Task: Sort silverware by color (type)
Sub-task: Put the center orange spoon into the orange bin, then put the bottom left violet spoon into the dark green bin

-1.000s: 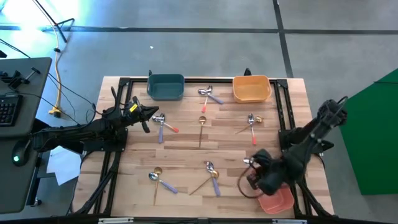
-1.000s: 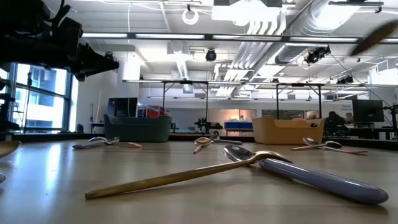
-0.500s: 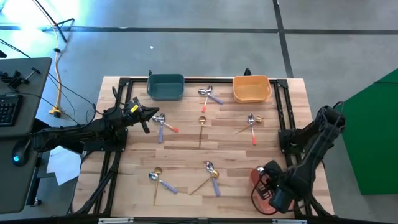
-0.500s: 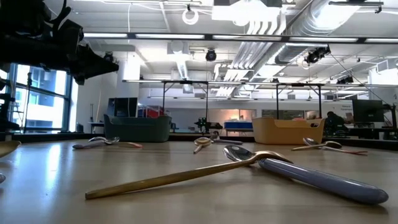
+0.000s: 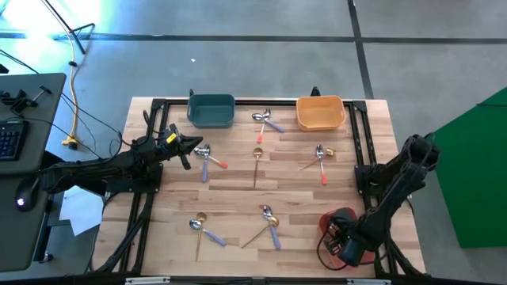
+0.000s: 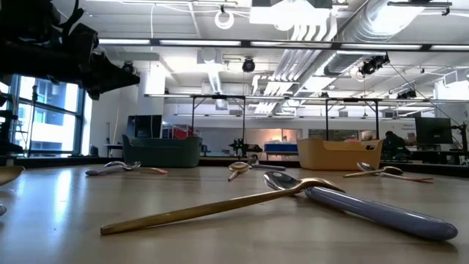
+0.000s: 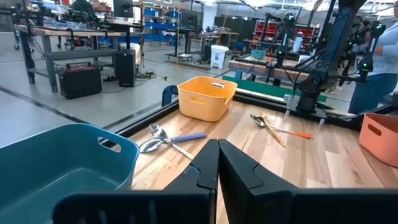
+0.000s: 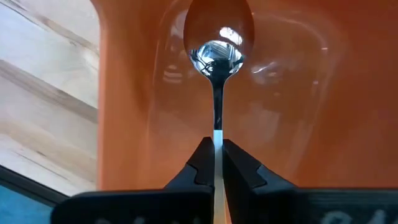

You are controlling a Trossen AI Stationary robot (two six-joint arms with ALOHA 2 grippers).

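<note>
A wooden tabletop (image 5: pixel 238 182) seen from above holds scattered silverware, with a dark robot arm at each side. The right end effector (image 8: pixel 215 163) is lowered inside the red-pink bin (image 5: pixel 342 225) at the tabletop's near right corner, its two fingers clenched on the handle of a silver-headed spoon (image 8: pixel 216 57) whose bowl hangs over the bin's glossy floor. The left end effector (image 7: pixel 217 163) hovers near the tabletop's left edge beside the teal bin (image 5: pixel 211 110), fingers pressed together and holding nothing. An orange bin (image 5: pixel 320 112) stands at the far right. Between the two far bins lies a lavender-handled spoon (image 5: pixel 271 123) crossing a red-pink one. A gold spoon (image 5: pixel 257 162) lies at the centre. Nearer the front, a long gold spoon (image 6: pixel 212 207) rests touching a lavender-handled utensil (image 6: pixel 374 210). Other pairs lie near the left end effector, by the right edge, and at the near left.
</note>
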